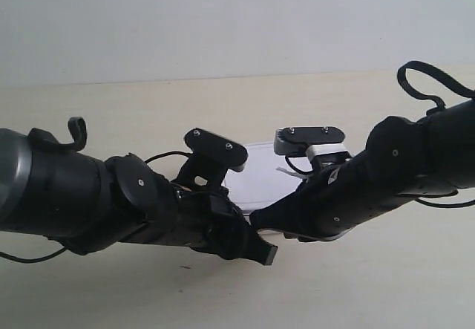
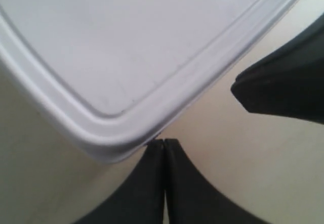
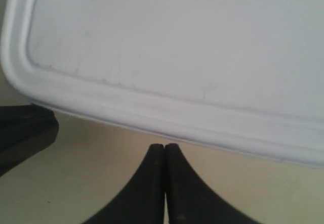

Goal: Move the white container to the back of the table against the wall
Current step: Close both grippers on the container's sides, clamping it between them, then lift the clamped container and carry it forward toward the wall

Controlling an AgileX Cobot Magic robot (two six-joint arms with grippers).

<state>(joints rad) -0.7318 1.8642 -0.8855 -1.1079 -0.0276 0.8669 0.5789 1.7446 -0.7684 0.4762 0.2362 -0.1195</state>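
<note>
The white container (image 1: 260, 171) lies flat on the table (image 1: 386, 284), largely hidden between the two black arms. Its rimmed lid fills only the upper part of the left wrist view (image 2: 131, 42) and the right wrist view (image 3: 177, 47). My left gripper (image 2: 164, 143) is shut with nothing in it, its tips against a rounded corner of the lid's rim. My right gripper (image 3: 164, 147) is also shut and empty, its tips just short of a long edge of the rim. The wall (image 1: 223, 17) rises behind the table, well beyond the container.
The arm at the exterior view's left (image 1: 133, 203) and the arm at the exterior view's right (image 1: 386, 173) meet in front of the container. The other arm's dark fingertip (image 2: 283, 87) shows beside the left gripper. Bare tabletop (image 1: 148, 106) lies between container and wall.
</note>
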